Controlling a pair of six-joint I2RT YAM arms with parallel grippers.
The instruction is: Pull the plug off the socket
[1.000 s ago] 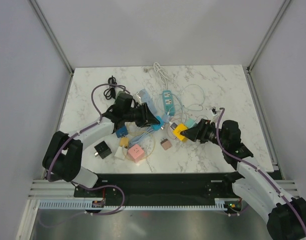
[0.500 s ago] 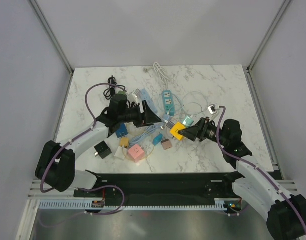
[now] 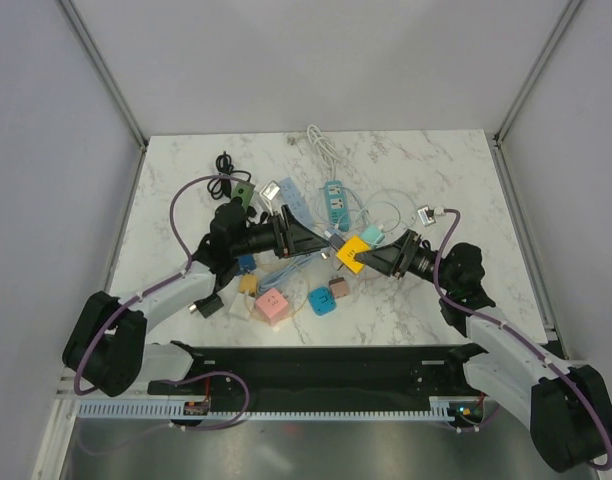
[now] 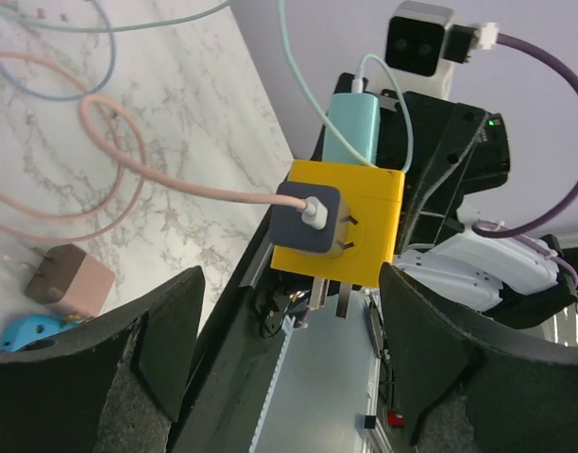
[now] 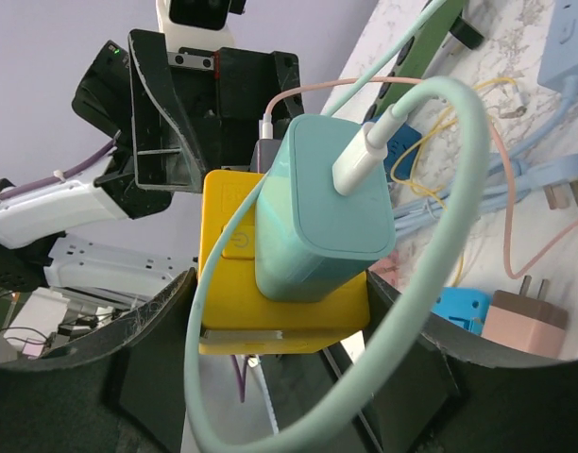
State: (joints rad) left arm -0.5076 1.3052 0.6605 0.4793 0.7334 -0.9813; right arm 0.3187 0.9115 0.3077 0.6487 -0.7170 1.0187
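My right gripper (image 3: 371, 260) (image 5: 284, 354) is shut on a yellow cube socket (image 3: 350, 252) (image 5: 223, 255) and holds it above the table. A teal plug (image 3: 374, 236) (image 5: 322, 208) with a teal cable sits in the socket's far face. In the left wrist view a grey plug (image 4: 308, 215) on a pink cable sits in the socket (image 4: 350, 222) face turned toward my left gripper, and the teal plug (image 4: 353, 127) appears above it. My left gripper (image 3: 311, 243) (image 4: 289, 359) stands open just left of the socket, with nothing between its fingers.
On the marble table (image 3: 446, 180) below the grippers lie a blue cube plug (image 3: 321, 300), a brown adapter (image 3: 338, 288), a pink cube (image 3: 273, 304) and tangled cables. A light blue power strip (image 3: 334, 200), a white cable (image 3: 321, 145) and a black cable (image 3: 224, 165) lie farther back.
My left gripper has opened, and a blue cube plug that was at its tips now lies on the table. The right gripper has carried the yellow socket slightly left and up.
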